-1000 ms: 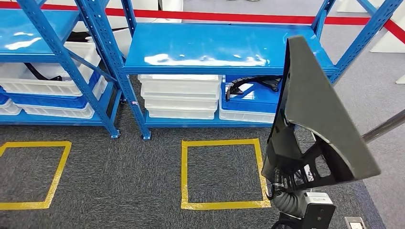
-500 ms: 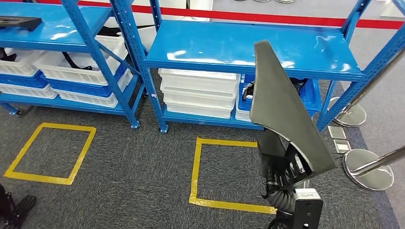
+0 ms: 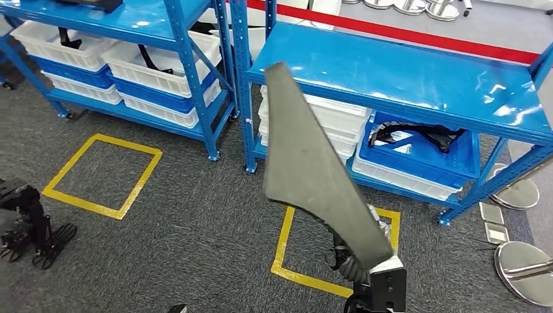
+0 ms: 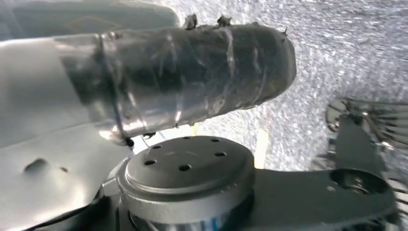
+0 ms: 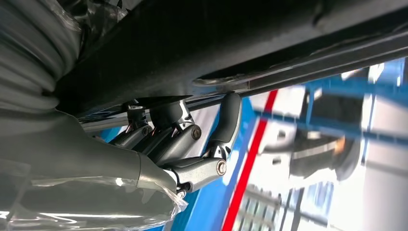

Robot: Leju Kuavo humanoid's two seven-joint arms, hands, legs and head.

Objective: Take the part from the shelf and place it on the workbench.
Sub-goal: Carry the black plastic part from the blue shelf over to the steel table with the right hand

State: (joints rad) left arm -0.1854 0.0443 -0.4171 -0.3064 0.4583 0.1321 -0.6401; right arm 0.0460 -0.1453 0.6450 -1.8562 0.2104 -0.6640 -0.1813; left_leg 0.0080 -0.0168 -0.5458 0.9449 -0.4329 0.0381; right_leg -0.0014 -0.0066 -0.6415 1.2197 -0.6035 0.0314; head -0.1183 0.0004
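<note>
Grey, long, wedge-shaped rigid panel part [image 3: 313, 176] stands above the right hand [image 5: 192, 144], whose fingers [image 5: 226, 120] hook its dark lower edge. It looks stiff, light, top-heavy; a low, firm hold suits. Left hand's state: cannot tell.

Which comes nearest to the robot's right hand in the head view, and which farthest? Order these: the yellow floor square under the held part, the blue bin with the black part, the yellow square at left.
Measured from the right hand, low under the grey part:
1. Yellow floor square, right beside the hand.
2. Blue bin, up right on the lower shelf.
3. Left yellow square, far left on the carpet.
</note>
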